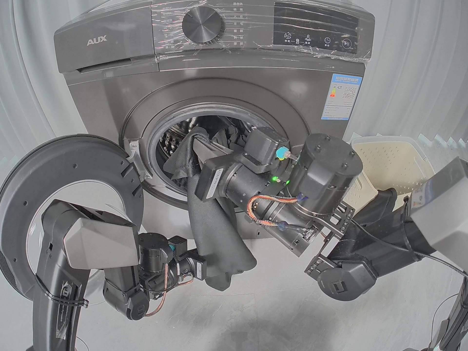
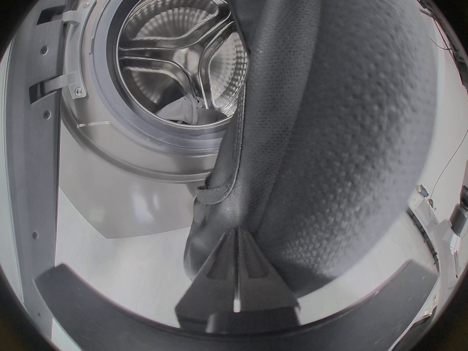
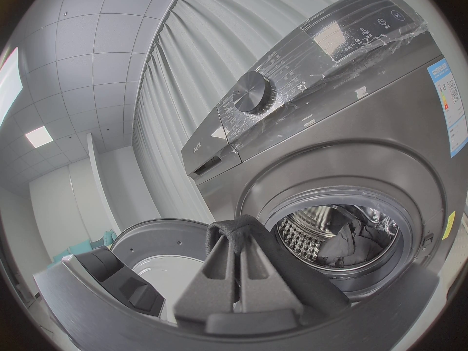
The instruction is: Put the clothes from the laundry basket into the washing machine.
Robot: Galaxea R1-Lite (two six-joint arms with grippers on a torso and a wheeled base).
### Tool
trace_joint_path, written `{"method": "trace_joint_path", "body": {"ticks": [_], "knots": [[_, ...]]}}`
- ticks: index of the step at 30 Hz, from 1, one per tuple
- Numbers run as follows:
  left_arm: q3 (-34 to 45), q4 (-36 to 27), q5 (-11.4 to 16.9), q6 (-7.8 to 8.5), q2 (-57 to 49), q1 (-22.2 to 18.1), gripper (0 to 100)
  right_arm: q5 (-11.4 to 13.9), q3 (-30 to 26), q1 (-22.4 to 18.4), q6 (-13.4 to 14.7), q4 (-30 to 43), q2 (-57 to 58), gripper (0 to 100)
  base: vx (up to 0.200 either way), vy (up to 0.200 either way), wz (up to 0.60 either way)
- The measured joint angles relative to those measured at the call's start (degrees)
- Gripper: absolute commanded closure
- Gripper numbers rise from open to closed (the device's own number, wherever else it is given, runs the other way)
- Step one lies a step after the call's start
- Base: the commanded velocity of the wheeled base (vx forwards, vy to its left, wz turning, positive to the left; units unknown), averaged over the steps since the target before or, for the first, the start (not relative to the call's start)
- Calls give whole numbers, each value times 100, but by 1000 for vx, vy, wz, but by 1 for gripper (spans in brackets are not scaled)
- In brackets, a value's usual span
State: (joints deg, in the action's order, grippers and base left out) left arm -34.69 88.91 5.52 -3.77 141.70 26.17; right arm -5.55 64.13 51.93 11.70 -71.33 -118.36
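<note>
One dark garment (image 1: 214, 240) hangs from your washing machine (image 1: 107, 93) mouth; left gripper (image 2: 238, 237) and right gripper (image 3: 239, 242) both clamped tight on it. Head view adds one laundry basket (image 1: 390, 162); left wrist view, grey cloth (image 2: 183, 110) inside the machine.

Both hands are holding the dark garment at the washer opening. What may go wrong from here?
Much of the dark garment hangs outside the drum; if the right hand lets go early, it may slide to the floor.
The left hand grips its low end, so pulling apart could strain the cloth.

laundry basket (image 1: 390, 164) half hidden by right arm (image 1: 380, 220), door (image 1: 63, 157) edge-cropped
</note>
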Motion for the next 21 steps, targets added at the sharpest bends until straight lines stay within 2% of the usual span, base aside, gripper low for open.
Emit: {"method": "trace_joint_path", "body": {"ticks": [9,17,21], "knots": [[385,0,6,-13,-416,-115,100,16,-282,-59,-11,-172,69,100,0,0,0],[851,-6,41,-30,-1579,-272,100,22,-474,-191,-22,-296,174,100,0,0,0],[1028,-11,63,-39,-2203,-477,100,24,-692,-285,-21,-482,245,100,0,0,0]]}}
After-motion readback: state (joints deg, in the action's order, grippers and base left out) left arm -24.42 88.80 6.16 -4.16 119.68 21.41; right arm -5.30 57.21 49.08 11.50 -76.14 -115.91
